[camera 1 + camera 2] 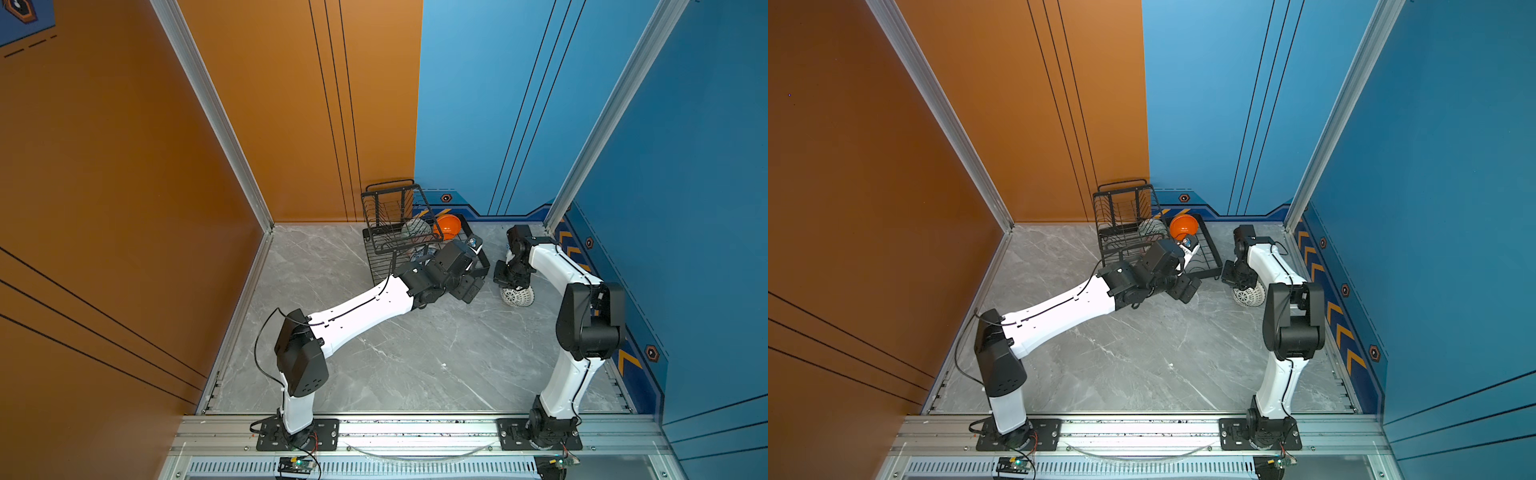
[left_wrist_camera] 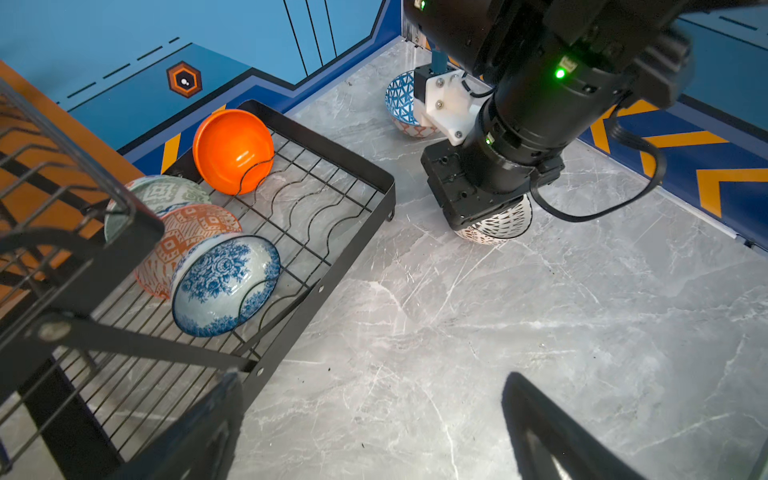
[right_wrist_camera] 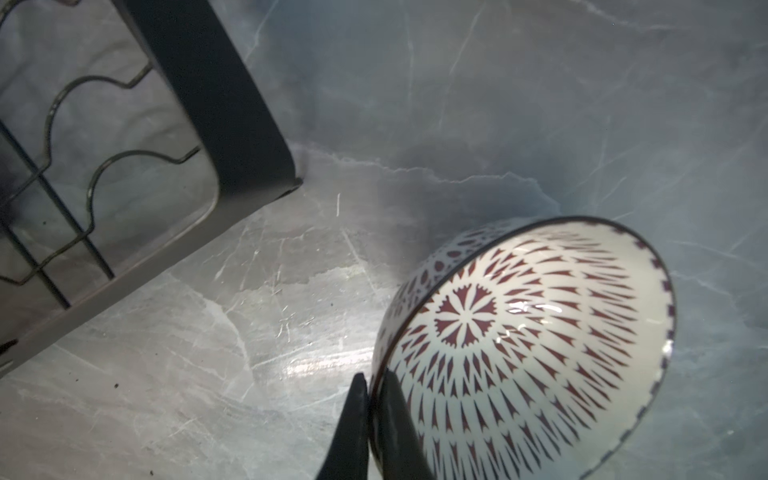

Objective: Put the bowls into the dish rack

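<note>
Rim of the white-dark red patterned bowl [image 3: 519,353] sits clamped in the right pincer [image 3: 372,380], on the bench [image 3: 457,104], dish rack [image 3: 216,104] just beside that pincer; left pincer [image 2: 374,378] stands wide apart, empty, near the rack.

Stands toward the back of the table [image 1: 415,353], near the rear wall: dish rack [image 2: 324,141], upper tier over its left part, lower tray stretching right. Holds four bowls on edge in the lower tray. Along the upper tier's right edge, touching one another in a row from the rack's back to its front: rear bowl [image 2: 166,193], middle bowl [image 2: 187,232], front bowl [image 2: 224,282]. Right of the rear bowl, at the rack's back rim: fourth bowl [image 2: 232,149]. Just off the rack's front right corner, on the table: near bowl [image 2: 503,222], right gripper [image 3: 372,376] directly above, fingers [image 3: 353,415] either side of its rim. Farther back, near the rack's right rim: far bowl [image 2: 401,97].
</note>
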